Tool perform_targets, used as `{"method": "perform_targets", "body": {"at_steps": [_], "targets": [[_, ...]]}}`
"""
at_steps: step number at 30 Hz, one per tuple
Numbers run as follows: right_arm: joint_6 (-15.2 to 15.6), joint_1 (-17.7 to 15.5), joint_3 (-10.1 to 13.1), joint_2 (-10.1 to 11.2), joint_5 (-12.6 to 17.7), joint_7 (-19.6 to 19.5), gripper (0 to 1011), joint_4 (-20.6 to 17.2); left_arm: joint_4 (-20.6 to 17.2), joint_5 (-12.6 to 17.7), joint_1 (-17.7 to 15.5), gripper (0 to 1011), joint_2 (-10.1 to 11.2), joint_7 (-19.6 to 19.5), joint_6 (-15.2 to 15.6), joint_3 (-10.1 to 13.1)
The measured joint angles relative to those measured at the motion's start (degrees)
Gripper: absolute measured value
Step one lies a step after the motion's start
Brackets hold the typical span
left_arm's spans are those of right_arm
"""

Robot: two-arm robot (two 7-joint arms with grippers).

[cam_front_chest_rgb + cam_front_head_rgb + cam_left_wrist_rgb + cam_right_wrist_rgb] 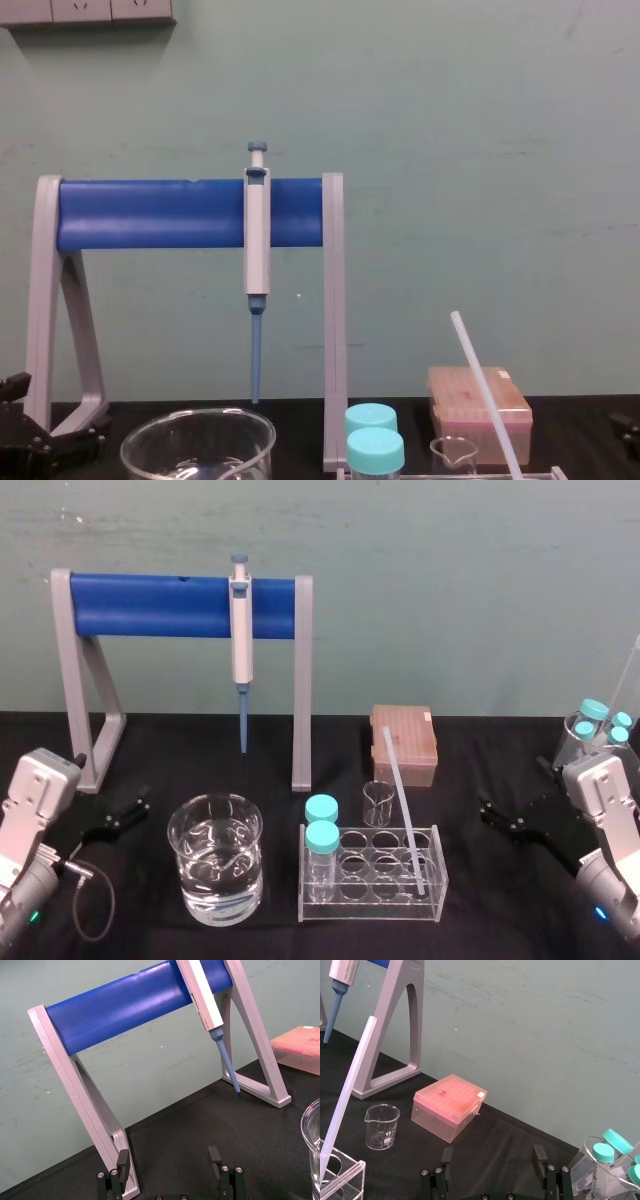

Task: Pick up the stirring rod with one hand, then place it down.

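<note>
The stirring rod (pixel 403 806) is a thin translucent-white stick leaning in the clear tube rack (pixel 437 842), its lower end in a right-hand hole and its top tilted back toward the tip box. The rod (pixel 345 1094) also slants up across the right wrist view, and the rod (pixel 484 394) rises at the chest view's lower right. My right gripper (pixel 510 822) hovers low at the right of the rack, open and holding nothing; its fingers (pixel 445 1157) stand wide apart. My left gripper (pixel 112 820) rests open at the table's left, fingers (pixel 123 1159) spread.
A water beaker (pixel 215 857) stands left of the rack, two teal-capped tubes (pixel 321 830) in its left holes. Behind are a small glass beaker (pixel 378 800), pink tip box (pixel 404 742), and the blue-barred stand (pixel 160 605) holding the pipette (pixel 241 630). More capped tubes (pixel 598 723) sit far right.
</note>
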Motion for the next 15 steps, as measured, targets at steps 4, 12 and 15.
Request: {"method": "perform_targets", "body": {"at_steps": [4, 12, 15], "targets": [[0.00, 0.00, 0.00, 0.00, 0.00, 0.00, 1003, 0.00, 0.00, 0.00, 0.00, 1005, 0.00, 0.00, 0.00, 0.00], [0.00, 0.00, 0.00, 0.00, 0.00, 0.00, 1003, 0.00, 0.00, 0.00, 0.00, 1005, 0.00, 0.00, -0.01, 0.00], [0.00, 0.00, 0.00, 0.00, 0.00, 0.00, 1003, 0.00, 0.00, 0.00, 0.00, 1005, 0.00, 0.00, 0.00, 0.00]]}}
